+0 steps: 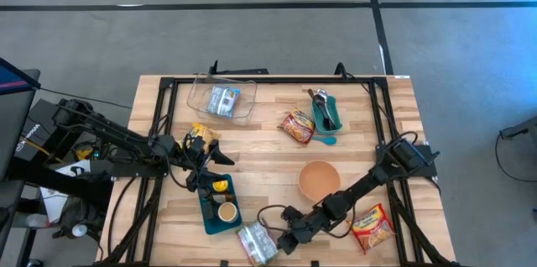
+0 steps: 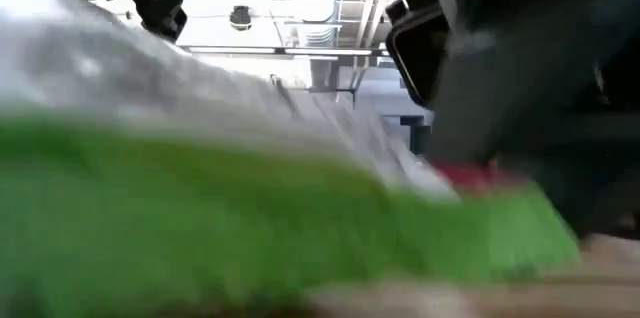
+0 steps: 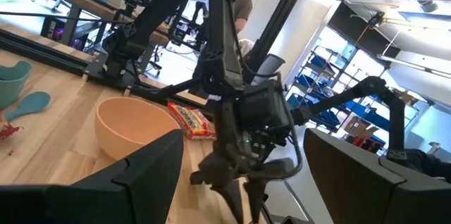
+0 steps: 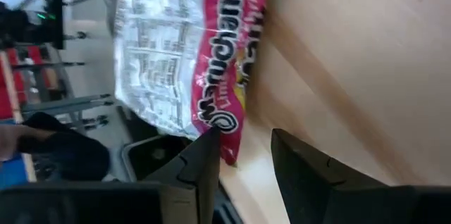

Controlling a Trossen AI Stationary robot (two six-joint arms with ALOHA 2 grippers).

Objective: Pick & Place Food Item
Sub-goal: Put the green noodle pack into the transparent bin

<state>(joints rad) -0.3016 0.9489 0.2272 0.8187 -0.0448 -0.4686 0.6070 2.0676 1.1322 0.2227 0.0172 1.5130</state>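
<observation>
The ramen pack [image 1: 256,243] lies at the near edge of the table [image 1: 268,145], just beside the right gripper [image 1: 289,239], on the side toward the table's left. Its long axis runs slantwise to that edge. The right arm is plainly the nearer one. In the right wrist view the gripper's [image 4: 243,155] two dark fingers stand a little apart, the tip of one finger [image 4: 208,146] right at the pack's [image 4: 183,55] crimped end; whether it pinches the film I cannot tell.

The pack is thin, shiny plastic film, silvery with small print on one face and a red-pink band, soft and crinkly, likely to slip or buckle. The table is pale butcher-block wood, smooth.

The left gripper [image 1: 201,170] hovers wide open, holding nothing, by the teal tray [image 1: 220,204], well apart from the pack. A round, matte tan bowl [image 1: 320,180] sits between the arms.
</observation>
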